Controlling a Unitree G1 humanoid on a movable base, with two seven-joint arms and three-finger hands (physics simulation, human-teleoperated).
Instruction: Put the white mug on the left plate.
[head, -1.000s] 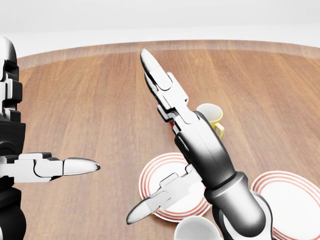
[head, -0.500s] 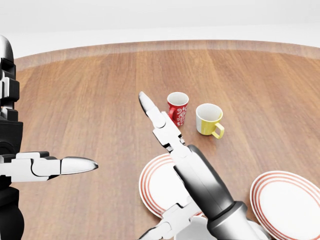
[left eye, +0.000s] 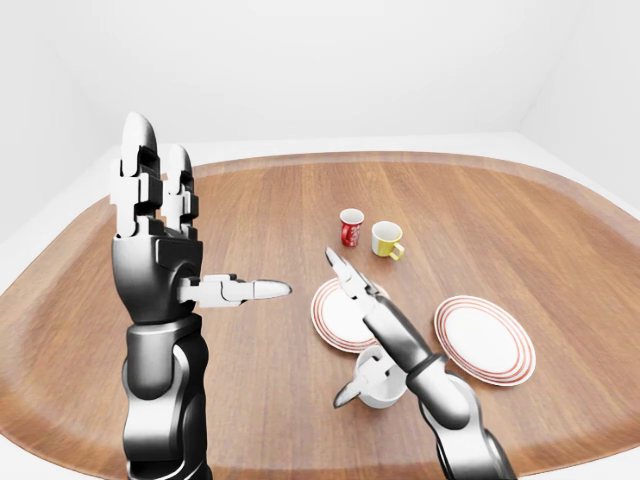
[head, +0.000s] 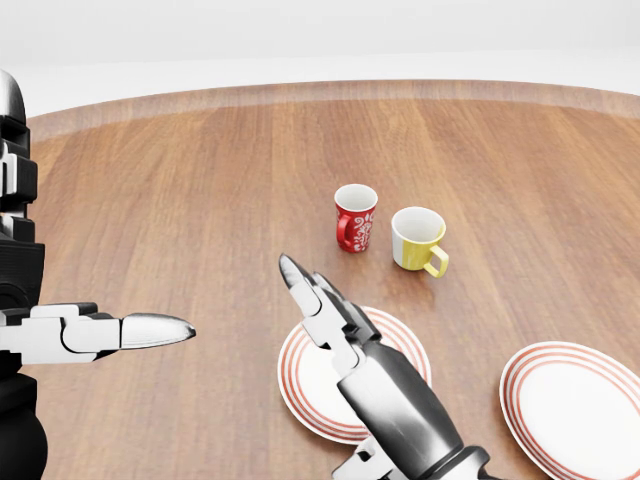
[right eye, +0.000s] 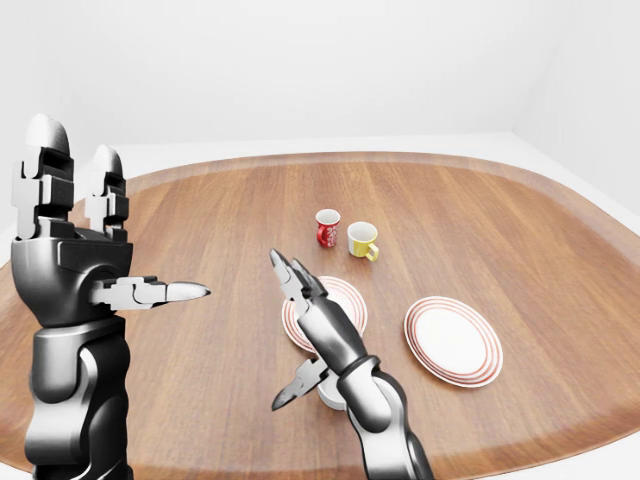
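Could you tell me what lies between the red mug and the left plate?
Only bare wood: head view shows nothing between the red mug and left plate.

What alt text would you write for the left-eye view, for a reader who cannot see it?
The robot's right hand, fingers open, reaches down over a white mug near the bottom edge of a wooden table, beside the left plate. Its left hand is raised open at left; a red mug, a yellow mug and the right plate lie beyond.

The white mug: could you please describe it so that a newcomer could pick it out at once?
In the left-eye view, find the wooden table and its two red-ringed plates; take the left plate. Just below it, under the right hand, stands the white mug. It is plain white, unlike the red mug and yellow mug above.
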